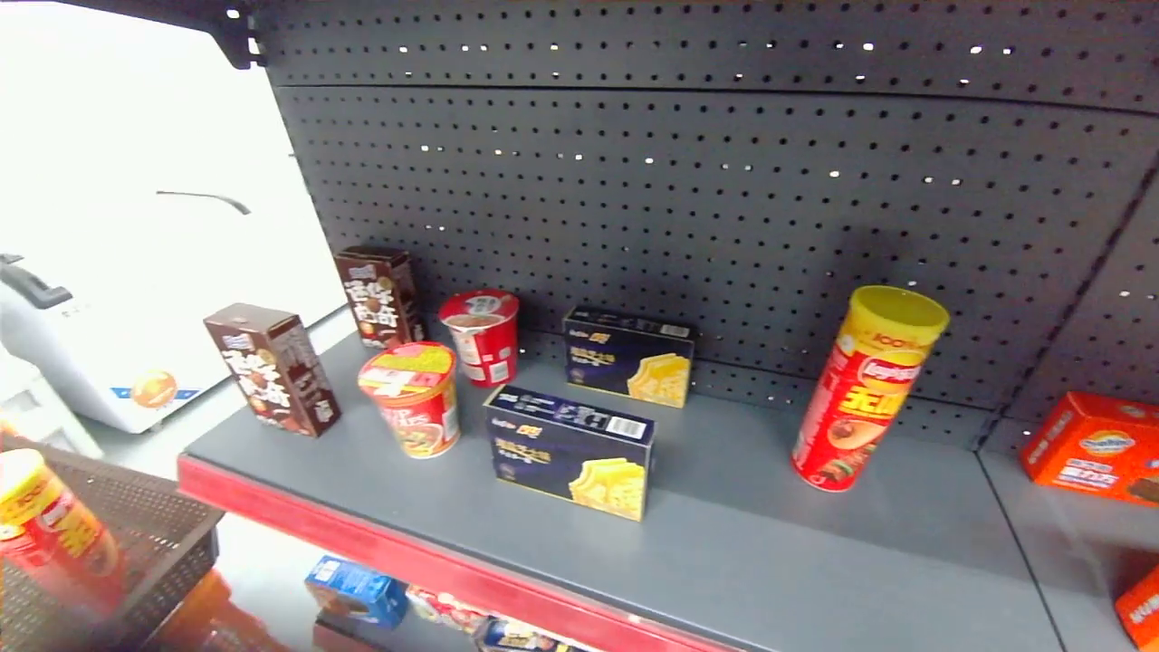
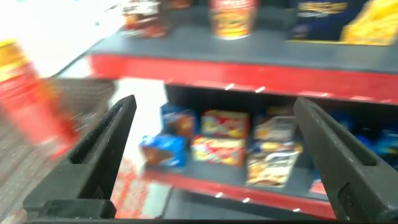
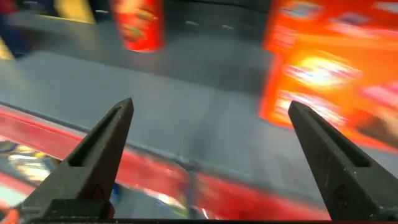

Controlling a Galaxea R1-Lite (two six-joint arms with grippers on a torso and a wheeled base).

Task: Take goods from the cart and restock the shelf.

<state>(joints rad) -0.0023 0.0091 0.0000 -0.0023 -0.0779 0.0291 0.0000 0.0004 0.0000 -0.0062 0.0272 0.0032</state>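
- Restock scene: grey shelf w/ red front lip, black pegboard behind.
- Task goods: red can w/ yellow lid stands in the brown mesh cart, left of and below the shelf's front lip. The can is cut off by the frame edge and its label print is smeared.
- Left hand: fingers wide apart, facing the red lip and the tier beneath. The can shows close by as a red-yellow blur.
- Right hand: fingers wide apart, facing the shelf top.
- Shelf, left end: front brown box and rear brown box, both upright, w/ white characters and a small blue-white badge.
- Just beside them: front noodle cup, red w/ yellow-white lid; rear noodle cup, red w/ pale lid.
- Centre: front blue box and rear blue box, dark navy w/ gold lettering, a yellow food pic and a white barcode on top.
- Well apart to the right: red tube w/ yellow lid, yellow lettering and a blue-red oval logo.
- Next bay, right: orange box w/ blue-yellow emblem, partly cut off; its print is unreadable in the right wrist view.
- Lower tier: blue pack and other pkgs, mostly hidden under the lip, details too blurred to tell.
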